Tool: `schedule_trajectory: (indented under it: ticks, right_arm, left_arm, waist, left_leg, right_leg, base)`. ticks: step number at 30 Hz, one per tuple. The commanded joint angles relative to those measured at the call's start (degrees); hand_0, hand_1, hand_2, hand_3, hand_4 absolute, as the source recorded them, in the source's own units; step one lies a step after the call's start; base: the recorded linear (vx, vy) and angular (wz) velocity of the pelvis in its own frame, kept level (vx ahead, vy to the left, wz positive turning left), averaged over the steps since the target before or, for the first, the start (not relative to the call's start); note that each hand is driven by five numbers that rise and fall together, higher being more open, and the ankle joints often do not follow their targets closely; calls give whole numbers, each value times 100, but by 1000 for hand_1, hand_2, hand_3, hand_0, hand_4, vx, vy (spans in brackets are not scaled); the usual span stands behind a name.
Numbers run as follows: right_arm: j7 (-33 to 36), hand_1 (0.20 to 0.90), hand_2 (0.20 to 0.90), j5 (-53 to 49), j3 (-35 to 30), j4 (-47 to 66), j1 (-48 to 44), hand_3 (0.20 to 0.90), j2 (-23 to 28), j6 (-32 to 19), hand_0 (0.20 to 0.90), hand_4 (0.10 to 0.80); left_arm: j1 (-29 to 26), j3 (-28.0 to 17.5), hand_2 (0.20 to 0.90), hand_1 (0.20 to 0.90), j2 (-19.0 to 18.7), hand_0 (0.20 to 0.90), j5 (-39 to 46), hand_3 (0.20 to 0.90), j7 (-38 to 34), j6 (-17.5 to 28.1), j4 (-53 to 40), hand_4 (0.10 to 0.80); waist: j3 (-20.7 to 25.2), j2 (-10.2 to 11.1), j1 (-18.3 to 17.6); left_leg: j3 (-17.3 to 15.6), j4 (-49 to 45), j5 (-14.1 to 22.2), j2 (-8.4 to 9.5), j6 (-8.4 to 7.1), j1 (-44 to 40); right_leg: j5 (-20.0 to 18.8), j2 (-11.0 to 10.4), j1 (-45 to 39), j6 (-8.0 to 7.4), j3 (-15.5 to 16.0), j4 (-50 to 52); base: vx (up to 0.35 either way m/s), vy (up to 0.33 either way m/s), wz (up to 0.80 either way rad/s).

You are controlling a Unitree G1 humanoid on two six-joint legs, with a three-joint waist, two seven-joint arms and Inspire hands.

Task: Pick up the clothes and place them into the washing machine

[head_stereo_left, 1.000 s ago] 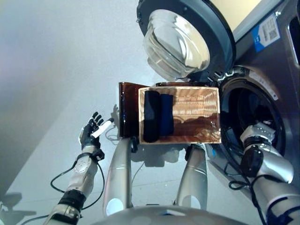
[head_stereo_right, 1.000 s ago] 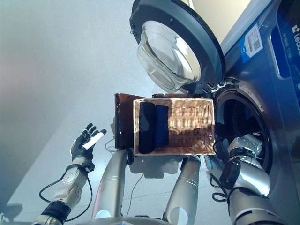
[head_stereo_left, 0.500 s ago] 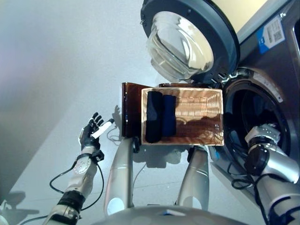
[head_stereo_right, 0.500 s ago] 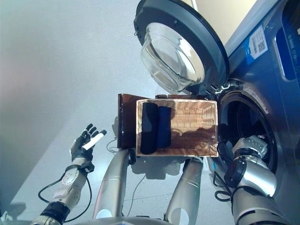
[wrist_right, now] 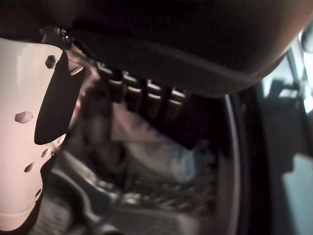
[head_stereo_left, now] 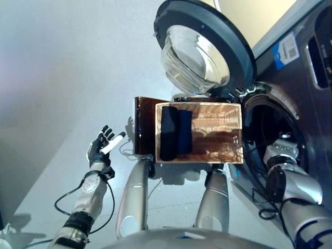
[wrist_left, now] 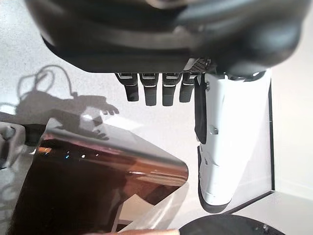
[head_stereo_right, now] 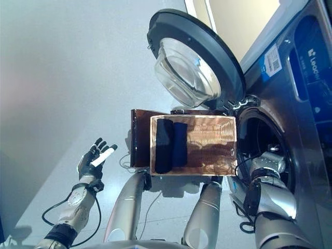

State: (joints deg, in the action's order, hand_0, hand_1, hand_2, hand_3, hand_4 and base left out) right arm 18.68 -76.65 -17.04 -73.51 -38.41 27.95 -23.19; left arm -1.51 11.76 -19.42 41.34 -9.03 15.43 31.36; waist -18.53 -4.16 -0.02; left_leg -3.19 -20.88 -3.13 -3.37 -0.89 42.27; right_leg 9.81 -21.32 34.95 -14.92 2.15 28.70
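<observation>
The right hand (wrist_right: 29,147) is inside the washing machine drum (head_stereo_left: 270,129), fingers straight above pale clothes (wrist_right: 146,147). It should withdraw cleanly. Two dark rolls (head_stereo_left: 174,132) remain at the wicker basket's (head_stereo_left: 218,150) left end; left hand (head_stereo_left: 101,145) open.

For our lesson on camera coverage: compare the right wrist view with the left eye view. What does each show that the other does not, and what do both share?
Only the right wrist view shows pale crumpled clothes lying inside the drum, past the right hand and its straight fingers.

Of these two, only the left eye view shows the rectangular woven wicker basket holding two dark rolled garments, the open round glass washer door, and the open left hand over the floor.

Both show the dark washing machine drum opening.
</observation>
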Motion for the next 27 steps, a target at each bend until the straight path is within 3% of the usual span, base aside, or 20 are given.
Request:
schedule_trajectory:
  ticks: [1,6,17,27]
  right_arm:
    - [69,900,900,1473,596,76,248,900,155,77,900,800]
    - [131,900,900,1959,918,490,642,900,-291,55,900,800]
    - [229,900,900,3066,1610,991,1006,900,-927,266,900,800]
    - [675,900,900,5078,2688,1353,862,900,-1306,669,900,800]
  left_arm:
    - [-140,-331,900,900,-205,900,-176,900,55,481,138,800]
    - [-187,-363,900,900,-142,900,-346,900,-21,518,308,800]
    - [-357,-477,900,900,-53,900,-505,900,-200,599,346,800]
    - [-377,-488,900,900,57,900,-690,900,-316,663,373,800]
  waist:
    - [221,207,1]
    - [160,243,-64]
    - [63,266,-139]
    - [4,213,-82]
  left_leg:
    - [437,-39,416,-599,-749,-432]
    - [391,50,310,-681,-841,-630]
    - [437,-29,282,-693,-816,-495]
    - [414,-144,264,-674,-793,-363]
  right_leg:
    - [-1410,-124,-275,221,37,-1111]
    - [-1444,-131,-520,227,160,-1205]
    - [-1546,-106,-369,248,99,-1202]
    - [-1588,-142,-242,251,37,-1140]
  base:
    - [20,-59,13]
    - [7,-18,4]
    - [-32,5,-1]
    - [-20,7,-1]
